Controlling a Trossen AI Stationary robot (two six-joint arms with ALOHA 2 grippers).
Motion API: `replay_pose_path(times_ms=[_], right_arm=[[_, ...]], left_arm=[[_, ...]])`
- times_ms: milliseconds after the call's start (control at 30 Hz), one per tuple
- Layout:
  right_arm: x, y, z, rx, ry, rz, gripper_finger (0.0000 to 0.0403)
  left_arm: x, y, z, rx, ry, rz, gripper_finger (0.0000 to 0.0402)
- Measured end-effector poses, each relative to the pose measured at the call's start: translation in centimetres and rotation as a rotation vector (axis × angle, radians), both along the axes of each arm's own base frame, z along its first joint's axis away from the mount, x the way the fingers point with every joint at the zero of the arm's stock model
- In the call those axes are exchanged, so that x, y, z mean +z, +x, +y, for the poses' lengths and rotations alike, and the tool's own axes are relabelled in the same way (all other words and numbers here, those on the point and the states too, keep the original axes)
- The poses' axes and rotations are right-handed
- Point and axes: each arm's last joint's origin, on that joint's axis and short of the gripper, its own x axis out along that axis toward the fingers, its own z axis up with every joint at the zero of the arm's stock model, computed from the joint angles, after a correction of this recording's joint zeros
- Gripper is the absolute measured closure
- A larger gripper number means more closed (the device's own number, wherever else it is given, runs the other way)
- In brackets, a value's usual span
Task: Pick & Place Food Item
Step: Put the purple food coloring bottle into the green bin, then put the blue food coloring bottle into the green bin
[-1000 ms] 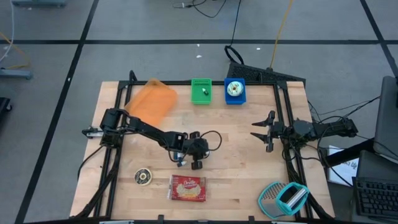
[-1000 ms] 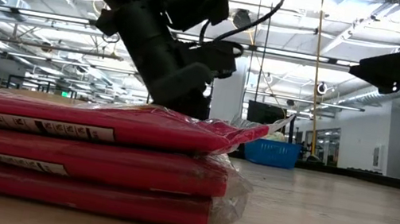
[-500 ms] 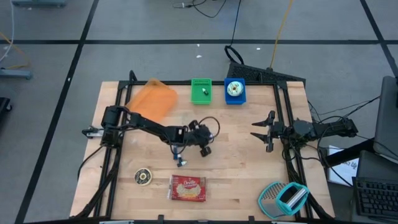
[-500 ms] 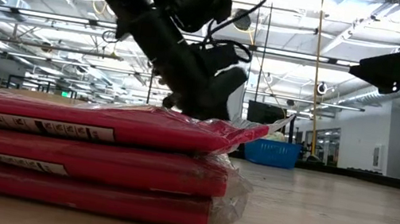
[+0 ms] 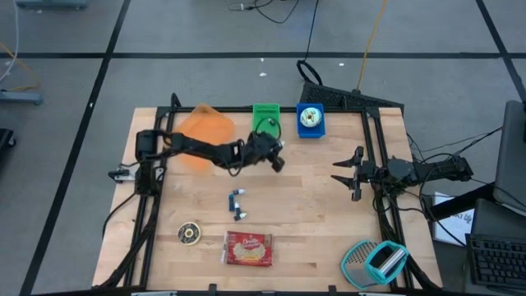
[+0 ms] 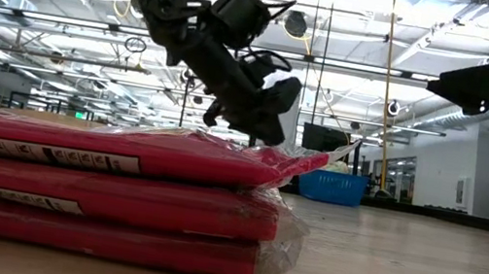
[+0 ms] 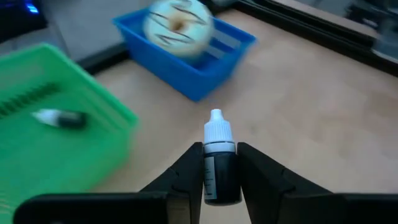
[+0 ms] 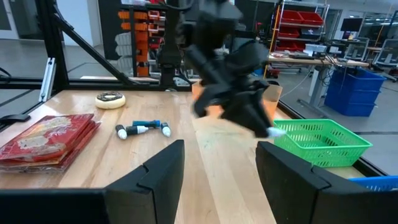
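— What sits along the left of the overhead frame?

— An orange tray (image 5: 203, 133) lies at the upper left of the wooden desk (image 5: 312, 214). Lower left, a small round chocolate doughnut (image 5: 189, 233) rests beside a red snack packet (image 5: 248, 249), with several small bottles (image 5: 237, 205) just above the packet.

— And the left gripper (image 5: 278, 158)?

— It hangs at upper centre, just below the green basket (image 5: 265, 120), its jaws clenched on a dark dropper bottle (image 7: 219, 163) with a white cap, held tilted clear of the desk.

— What lies past it?

— A blue basket (image 5: 311, 121) holding a white-iced doughnut (image 5: 310, 117) stands beside the green one, which holds a small marker-like item (image 7: 60, 117).

— The right side?

— The right gripper (image 5: 340, 175) waits at centre right above the desk, jaws parted and grasping nothing. A teal-and-white scrubber-like tool (image 5: 376, 262) lies at the lower right corner.
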Motion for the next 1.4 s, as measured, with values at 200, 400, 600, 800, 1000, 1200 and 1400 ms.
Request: replay_pose_path(times_ms=[200,400,600,800,1000,1200,1400], right_arm=[[0.0,0.0,0.0,0.000,0.000,0.000,0.0216],[0.0,0.0,0.0,0.000,0.000,0.000,0.0216],[0.0,0.0,0.0,0.000,0.000,0.000,0.0216],[0.0,0.0,0.0,0.000,0.000,0.000,0.0216],[0.0,0.0,0.0,0.000,0.000,0.000,0.0216],[0.0,0.0,0.0,0.000,0.000,0.000,0.0216],[0.0,0.0,0.0,0.000,0.000,0.000,0.0216]], left_arm=[[0.0,-0.8,3.4,0.091,-0.007,-0.011,0.0311],[0.0,-1.7,6.0,0.186,-0.052,-0.043,0.0311],[-0.1,-2.4,7.7,0.244,-0.069,-0.037,0.0311],[-0.8,-3.3,8.5,0.356,-0.133,-0.014,0.0311],[-0.9,-3.3,8.4,0.347,-0.126,0.005,0.0307],[-0.9,-3.3,8.4,0.348,-0.123,0.007,0.0295],[-0.9,-3.3,8.4,0.348,-0.123,0.007,0.0294]])
